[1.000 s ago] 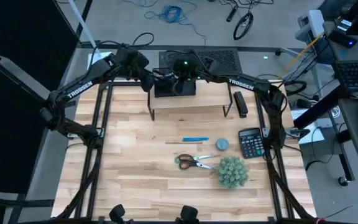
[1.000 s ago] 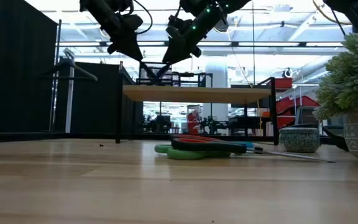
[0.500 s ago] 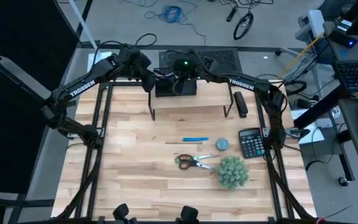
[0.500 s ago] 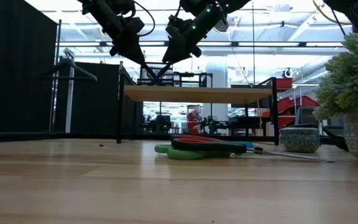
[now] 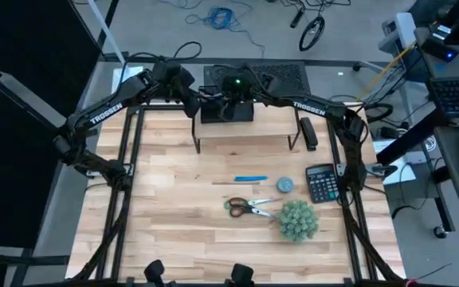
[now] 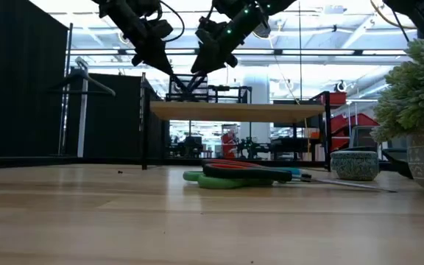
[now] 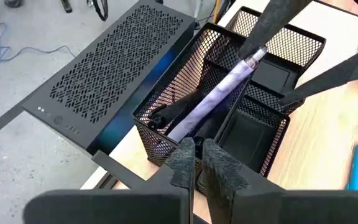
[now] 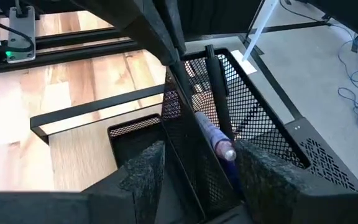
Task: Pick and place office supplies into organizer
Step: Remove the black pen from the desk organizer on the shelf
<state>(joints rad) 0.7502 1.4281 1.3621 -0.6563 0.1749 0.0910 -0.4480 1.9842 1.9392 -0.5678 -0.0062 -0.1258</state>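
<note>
Both grippers hang over the black mesh organizer [image 7: 241,99] on the wooden riser: the left gripper [image 7: 196,163] has its jaws pressed together just above the organizer's rim. The right gripper [image 8: 194,165] has its jaws spread, straddling the organizer's wall, a purple pen [image 8: 216,140] lying inside between them

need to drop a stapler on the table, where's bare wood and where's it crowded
Bare wood fills the left half of the table, left of the scissors. The right side is crowded: blue pen, small pot, calculator, fuzzy plant. Both grippers hang over the organizer on the riser.
</note>
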